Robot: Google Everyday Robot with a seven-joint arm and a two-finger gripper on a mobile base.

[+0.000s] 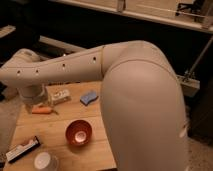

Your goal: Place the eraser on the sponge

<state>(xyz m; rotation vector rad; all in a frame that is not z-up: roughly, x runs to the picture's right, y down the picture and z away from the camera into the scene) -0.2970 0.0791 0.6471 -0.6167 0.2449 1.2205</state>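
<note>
The eraser (22,149), a black bar with a red stripe and a white side, lies flat near the front left corner of the wooden table (55,127). At the table's far middle sits the light-blue sponge (89,97). My big white arm crosses the view from right to left and bends down over the table's far left corner. There my gripper (34,100) hangs high above the orange carrot (41,110), far from the eraser and well left of the sponge.
A white labelled bottle (60,96) lies between the gripper and the sponge. A red bowl (78,132) stands at the table's centre front. A white round cup (44,161) sits at the front edge next to the eraser. My elbow hides the table's right side.
</note>
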